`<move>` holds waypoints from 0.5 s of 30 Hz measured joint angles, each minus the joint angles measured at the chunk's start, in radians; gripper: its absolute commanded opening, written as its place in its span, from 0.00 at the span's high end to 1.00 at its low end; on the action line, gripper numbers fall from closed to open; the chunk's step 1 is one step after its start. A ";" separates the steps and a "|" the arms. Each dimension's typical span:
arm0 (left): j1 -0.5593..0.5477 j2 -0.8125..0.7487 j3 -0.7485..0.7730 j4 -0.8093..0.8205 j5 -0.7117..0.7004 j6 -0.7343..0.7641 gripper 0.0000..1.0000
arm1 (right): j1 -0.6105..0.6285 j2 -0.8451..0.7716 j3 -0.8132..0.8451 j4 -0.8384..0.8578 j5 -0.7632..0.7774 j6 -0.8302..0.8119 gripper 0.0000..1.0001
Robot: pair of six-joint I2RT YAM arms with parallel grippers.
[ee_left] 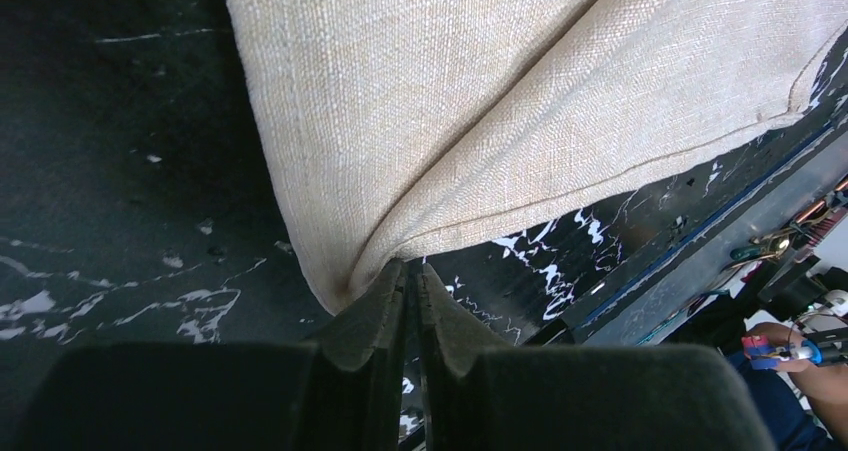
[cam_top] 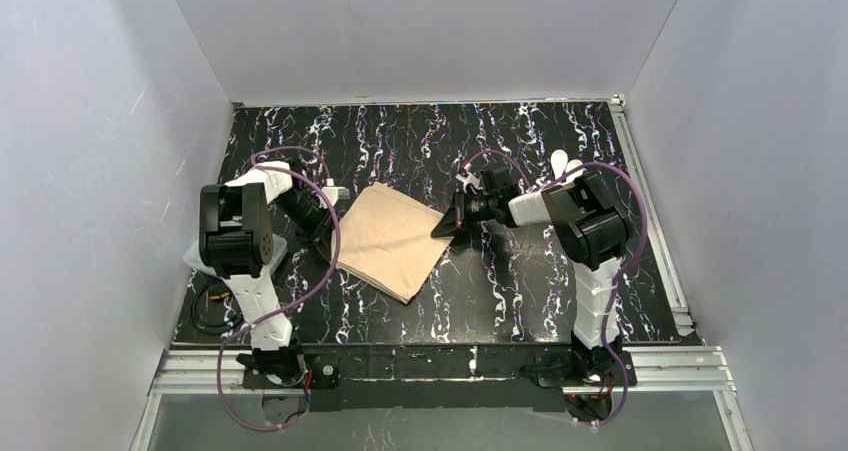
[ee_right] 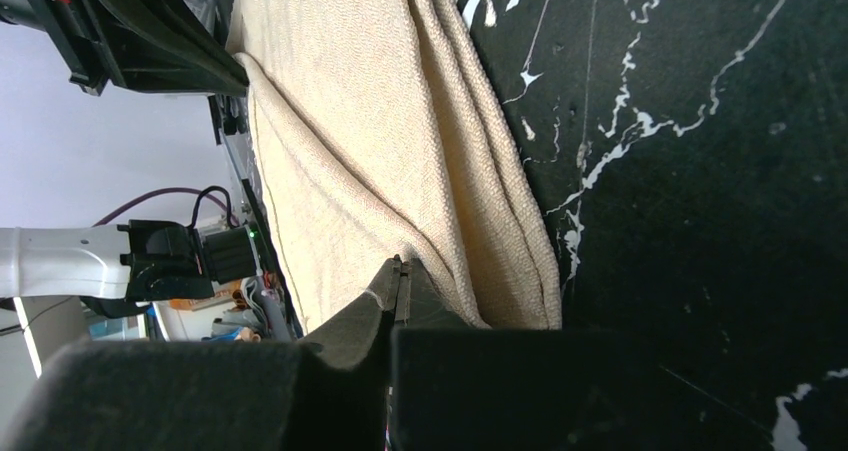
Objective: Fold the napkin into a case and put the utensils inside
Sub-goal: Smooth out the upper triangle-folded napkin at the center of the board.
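L pincer (ee_left: 408, 276): clenched on a corner of the beige-tan woven cloth napkin (ee_left: 450, 91), jaws nearly together w/ cloth bunched between the tips. R pincer (ee_right: 398, 271): clenched too, biting the napkin's opposite edge, w/ several layers stacked right beside the tips. The napkin spans between the 2 pincers, approx mid-table, and sits diamond-wise in the top view. It is doubled over, w/ a soft crease running up from the L pinch and a stitched hem along one side. Its near corner lies on the black, white-veined marble-look table (cam_top: 520, 301). Two small white plastic spoon-like utensils (cam_top: 563, 161) sit far right behind the R arm, partly hidden by it, well apart from the napkin. Pale grey walls (cam_top: 100, 171) box the table in on 3 sides.
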 measured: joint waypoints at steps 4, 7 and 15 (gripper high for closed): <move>0.003 -0.012 0.036 -0.027 0.003 0.001 0.89 | 0.000 0.000 0.019 -0.043 0.003 -0.012 0.99; 0.004 -0.041 0.074 -0.034 0.006 0.001 0.88 | 0.000 0.000 0.032 -0.073 0.005 -0.029 0.99; 0.004 -0.103 0.084 -0.035 0.014 0.002 0.87 | 0.000 0.000 0.060 -0.136 0.010 -0.067 0.99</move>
